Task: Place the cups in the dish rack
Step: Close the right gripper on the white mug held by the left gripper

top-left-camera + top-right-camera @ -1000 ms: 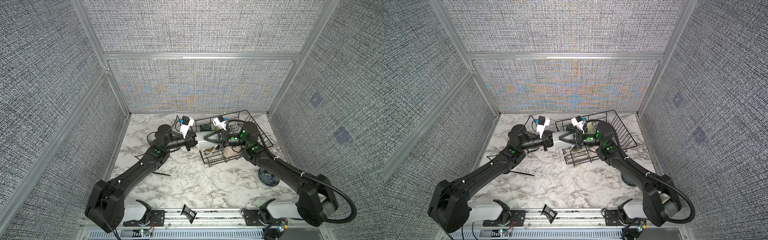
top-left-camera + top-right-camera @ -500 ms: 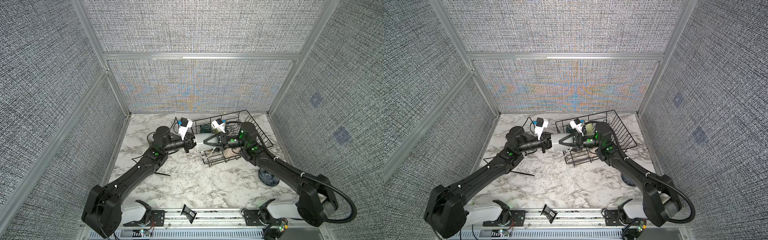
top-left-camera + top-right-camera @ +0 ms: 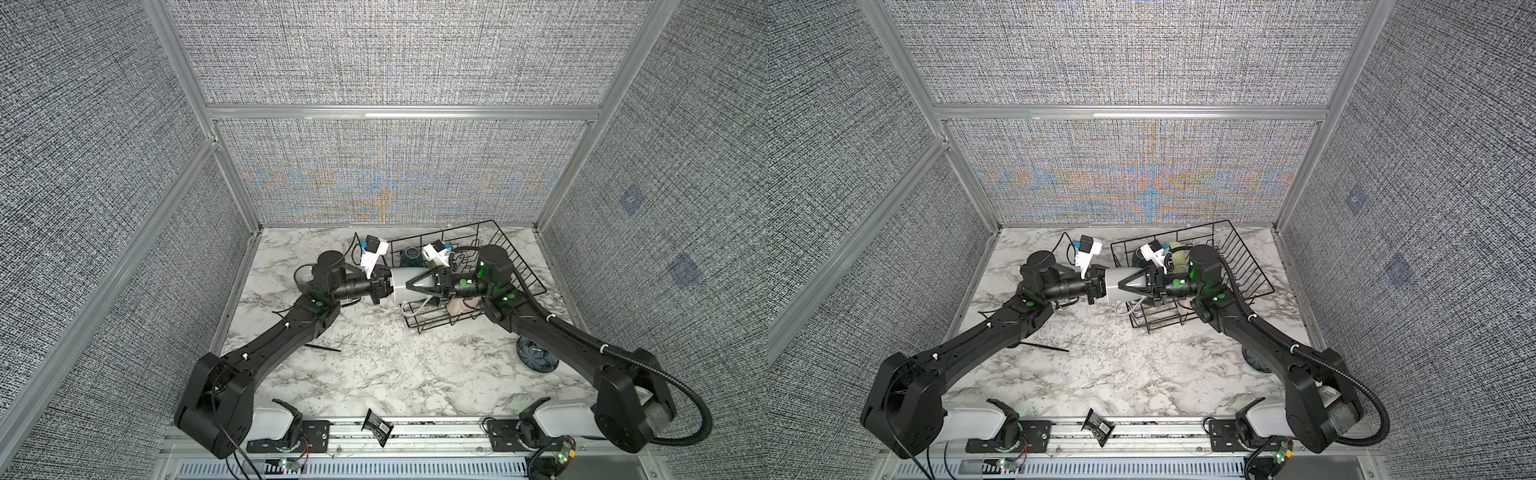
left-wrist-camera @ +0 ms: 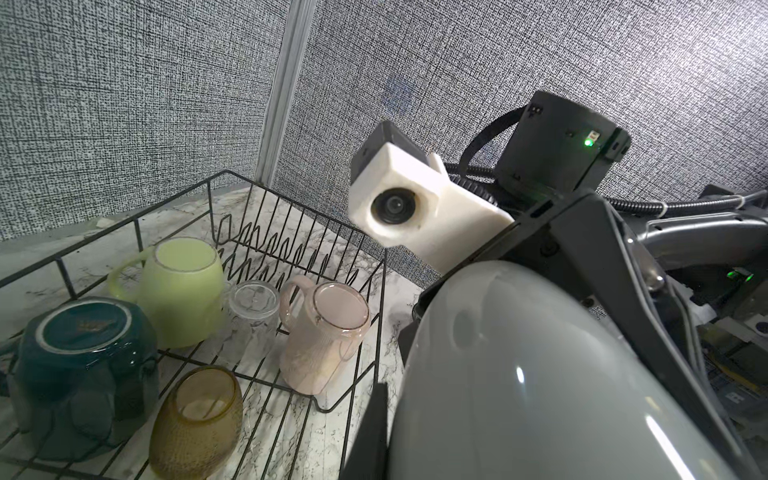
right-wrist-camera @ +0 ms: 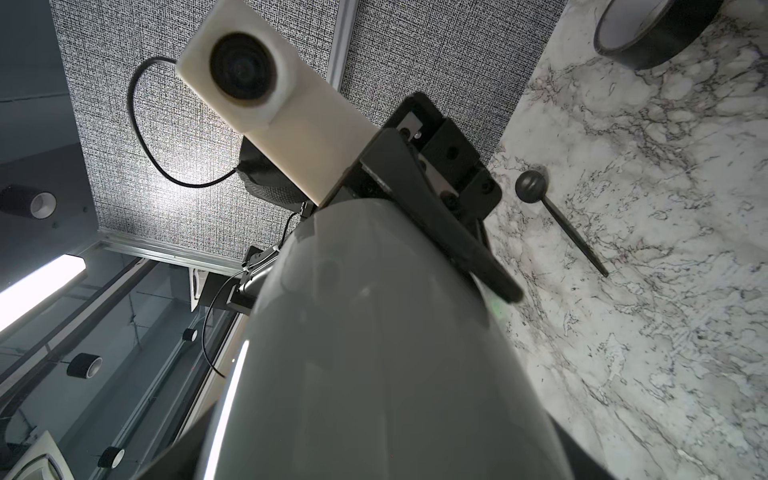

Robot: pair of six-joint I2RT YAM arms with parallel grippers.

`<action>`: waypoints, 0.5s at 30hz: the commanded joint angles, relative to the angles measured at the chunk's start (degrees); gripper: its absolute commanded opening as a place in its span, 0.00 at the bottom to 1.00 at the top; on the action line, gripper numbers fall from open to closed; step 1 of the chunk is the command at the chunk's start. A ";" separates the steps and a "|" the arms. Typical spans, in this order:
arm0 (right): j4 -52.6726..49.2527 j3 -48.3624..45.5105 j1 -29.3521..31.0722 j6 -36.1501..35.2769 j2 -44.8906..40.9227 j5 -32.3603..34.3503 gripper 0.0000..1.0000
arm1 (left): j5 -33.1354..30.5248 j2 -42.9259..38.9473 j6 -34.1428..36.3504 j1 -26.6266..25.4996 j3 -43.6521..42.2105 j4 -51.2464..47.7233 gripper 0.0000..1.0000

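The grey mug (image 3: 397,296) (image 3: 1113,293) hangs on its side in the air at the left end of the dish rack (image 3: 512,249). My left gripper (image 3: 384,286) is shut on its rim; one finger (image 4: 370,436) shows outside the wall. From the opposite side my right gripper (image 3: 409,283) (image 3: 1121,286) straddles the mug's body (image 5: 374,374), its fingers lying against both sides. In the rack (image 4: 137,216) stand, upside down, a light green mug (image 4: 183,286), a clear glass (image 4: 253,307), a pink mug (image 4: 324,340), a teal mug (image 4: 83,361) and an amber glass (image 4: 195,419).
A black tape roll (image 3: 303,276) (image 5: 652,33) lies on the marble behind my left arm. A thin black stick with a ball end (image 3: 320,347) (image 5: 557,216) lies near the left arm. A dark blue bowl (image 3: 536,359) sits under my right forearm.
The right gripper's fingers have drawn in around the grey mug. The mug and both grippers have shifted slightly down.
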 commanded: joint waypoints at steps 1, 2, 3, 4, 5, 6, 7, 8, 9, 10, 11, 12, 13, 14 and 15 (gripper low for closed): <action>3.02 1.20 0.43 -1.13 0.58 -0.74 0.75 | -0.01 0.63 -0.68 -0.26 1.26 -1.09 0.00; 2.67 1.33 0.43 -1.14 0.69 -0.24 0.73 | -0.29 0.73 -0.64 -0.18 1.41 -1.32 0.01; 2.50 1.33 0.39 -1.45 0.69 0.20 0.72 | -0.34 0.88 -0.76 -0.10 1.41 -1.36 0.04; 1.97 1.38 0.43 -2.17 0.60 0.80 0.71 | -0.34 1.02 -0.75 0.00 1.40 -1.36 0.06; 0.83 1.55 0.26 -3.29 0.52 1.34 0.70 | -0.34 1.07 -0.64 0.15 1.40 -1.49 0.08; -0.84 1.91 0.30 -4.71 0.52 1.87 0.69 | -0.43 1.17 -0.56 0.32 1.31 -1.53 0.08; -2.92 2.57 0.25 -6.27 0.52 2.39 0.69 | -0.65 1.32 -0.68 0.52 1.22 -1.53 0.09; -4.70 2.67 0.18 -7.58 0.51 2.72 0.68 | -0.99 1.43 -0.99 0.74 0.98 -1.45 0.11; -6.20 2.66 0.17 -8.78 0.52 2.99 0.67 | -1.50 1.59 -1.35 0.91 0.93 -1.45 0.18; -7.82 4.64 0.08 -10.06 0.51 3.37 0.67 | -1.82 1.77 -1.77 1.18 0.88 -1.45 0.29; -9.45 4.90 -0.01 -11.49 0.51 3.71 0.67 | -1.61 2.02 -2.07 1.50 0.81 -1.45 0.37; -11.11 5.23 -0.09 -12.66 0.56 4.13 0.67 | -1.23 2.28 -2.35 1.75 0.87 -1.45 0.42; -13.42 5.70 -0.26 -15.34 0.73 4.69 0.66 | -0.75 2.59 -2.74 2.19 0.99 -1.43 0.45; -16.55 6.45 -0.48 -17.52 0.90 5.30 0.66 | -0.74 2.88 -3.41 2.53 1.09 -1.45 0.47; -19.52 7.17 -0.72 -19.31 1.03 6.04 0.66 | -0.95 3.12 -3.97 2.87 1.06 -1.45 0.49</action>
